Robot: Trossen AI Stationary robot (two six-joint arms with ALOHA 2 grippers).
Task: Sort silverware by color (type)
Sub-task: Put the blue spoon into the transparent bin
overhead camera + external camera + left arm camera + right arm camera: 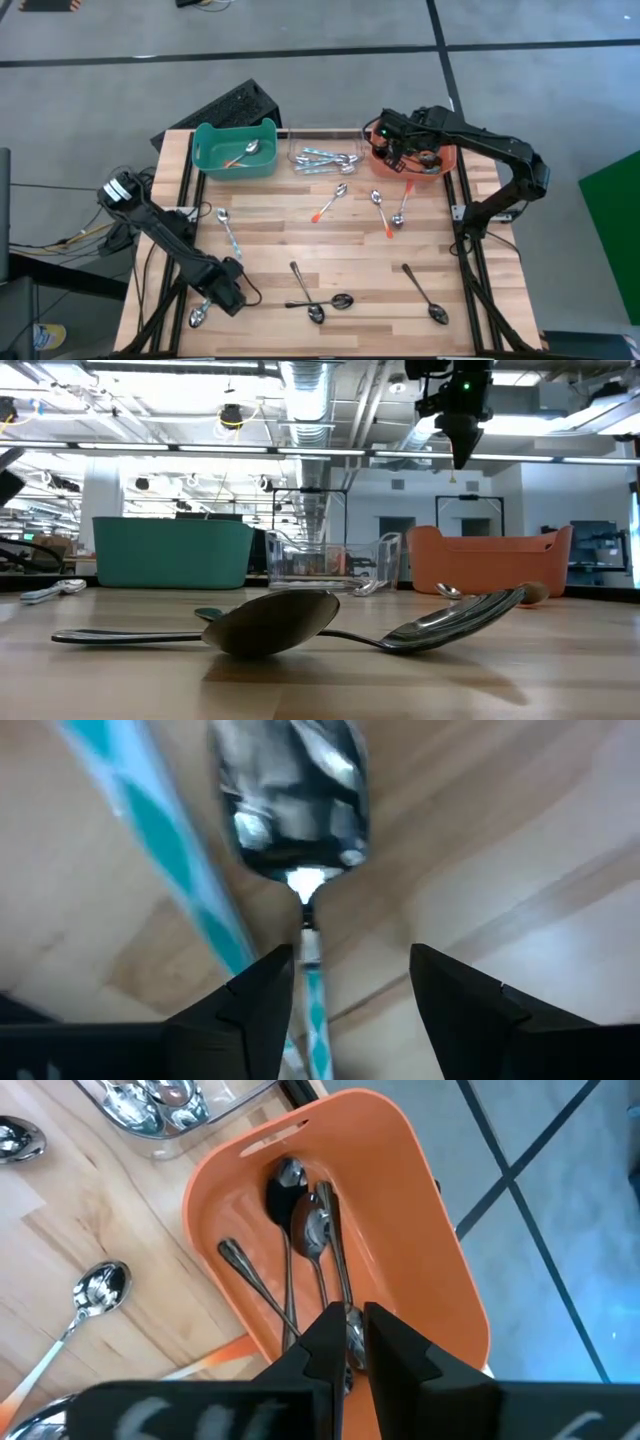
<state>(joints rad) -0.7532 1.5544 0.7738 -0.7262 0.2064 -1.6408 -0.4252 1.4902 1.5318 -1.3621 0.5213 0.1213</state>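
Right gripper (347, 1342) — upper right of the high view, above the orange bin (430, 1250) — holds nothing between nearly closed fingers. Left gripper (350, 985), lower left, fingers half open, straddles a teal-handled spoon (295, 810) on the table (350, 245).

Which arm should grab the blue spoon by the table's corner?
Left: the open left gripper hovers over that teal spoon. The right gripper is away above the orange bin, nearly shut and empty.
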